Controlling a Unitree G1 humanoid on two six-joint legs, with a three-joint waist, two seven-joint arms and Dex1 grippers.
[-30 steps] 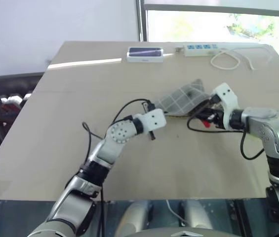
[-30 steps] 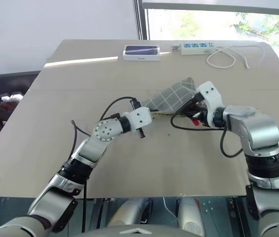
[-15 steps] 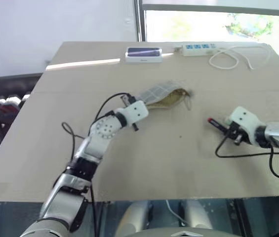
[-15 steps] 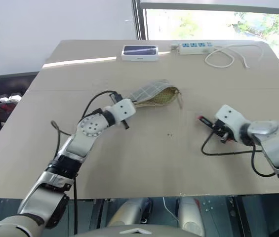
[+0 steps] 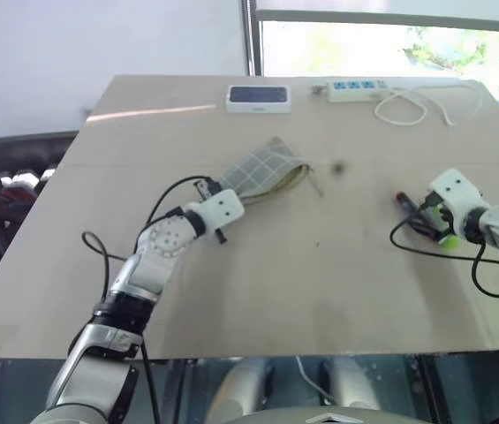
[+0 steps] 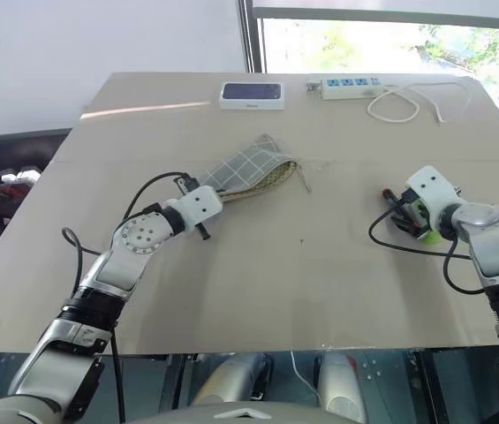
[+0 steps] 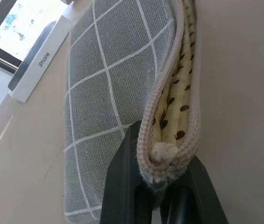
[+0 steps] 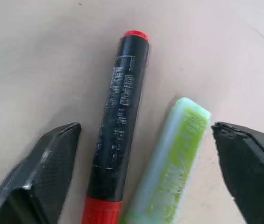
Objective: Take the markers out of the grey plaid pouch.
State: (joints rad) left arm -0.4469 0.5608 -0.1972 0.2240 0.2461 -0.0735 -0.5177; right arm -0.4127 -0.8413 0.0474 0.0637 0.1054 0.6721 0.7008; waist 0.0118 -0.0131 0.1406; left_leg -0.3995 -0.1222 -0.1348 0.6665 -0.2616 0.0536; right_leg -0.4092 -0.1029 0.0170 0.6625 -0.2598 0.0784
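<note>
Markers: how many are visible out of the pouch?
2: a red-and-black marker and a green marker lie side by side on the table between the open right gripper's fingers. The pouch may hide more.

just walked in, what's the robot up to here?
It is emptying a grey plaid pouch on the table. The left gripper is shut on the pouch's zipper end. The right gripper is open over two markers lying side by side on the table, a black and red marker and a green marker.
</note>
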